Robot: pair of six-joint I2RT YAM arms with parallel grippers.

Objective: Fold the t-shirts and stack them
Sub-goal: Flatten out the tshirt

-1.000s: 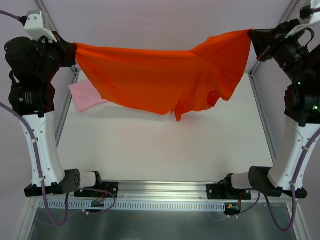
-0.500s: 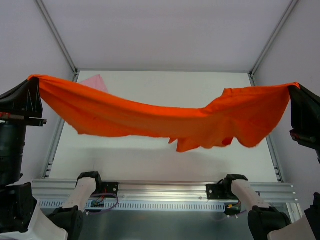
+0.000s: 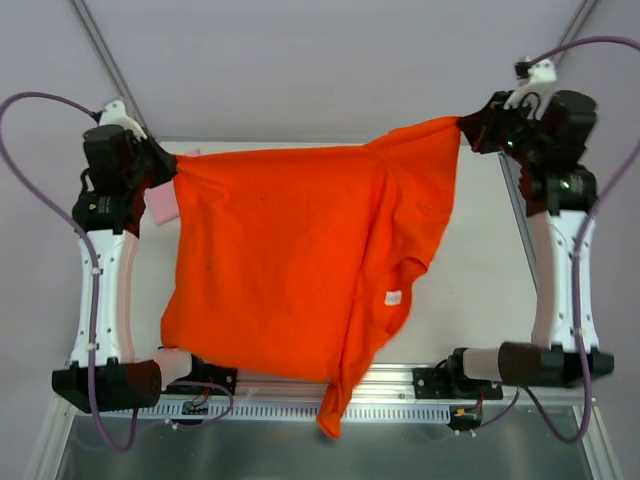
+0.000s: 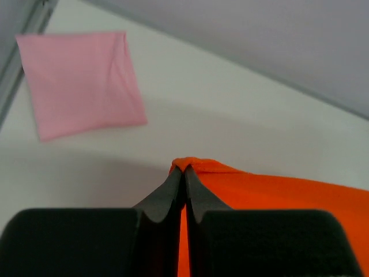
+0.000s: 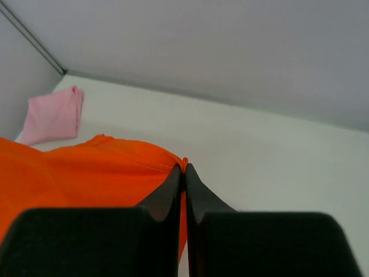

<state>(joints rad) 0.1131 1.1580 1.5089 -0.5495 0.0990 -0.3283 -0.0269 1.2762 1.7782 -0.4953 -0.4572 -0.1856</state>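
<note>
The orange-red t-shirt (image 3: 280, 270) is stretched out over the white table (image 3: 480, 290), its far edge held up at two corners. My left gripper (image 3: 172, 170) is shut on the far left corner, and my right gripper (image 3: 465, 128) is shut on the far right corner. The cloth slopes down toward me, and one end hangs over the near rail. In the left wrist view the left gripper (image 4: 184, 168) pinches orange cloth (image 4: 277, 190); the right gripper (image 5: 184, 167) pinches a hem (image 5: 86, 167). The pink t-shirt (image 4: 81, 81), folded square, lies at the far left (image 5: 52, 115), mostly hidden from above (image 3: 160, 205).
A metal rail (image 3: 330, 385) with both arm bases runs along the near edge. Frame posts (image 3: 110, 70) rise at the far corners, and grey walls close the back and sides. Bare white table shows to the right of the orange shirt.
Both arms swung down from higher over the table, carrying the orange shirt. It went from hanging as a taut band to spreading over the table.
</note>
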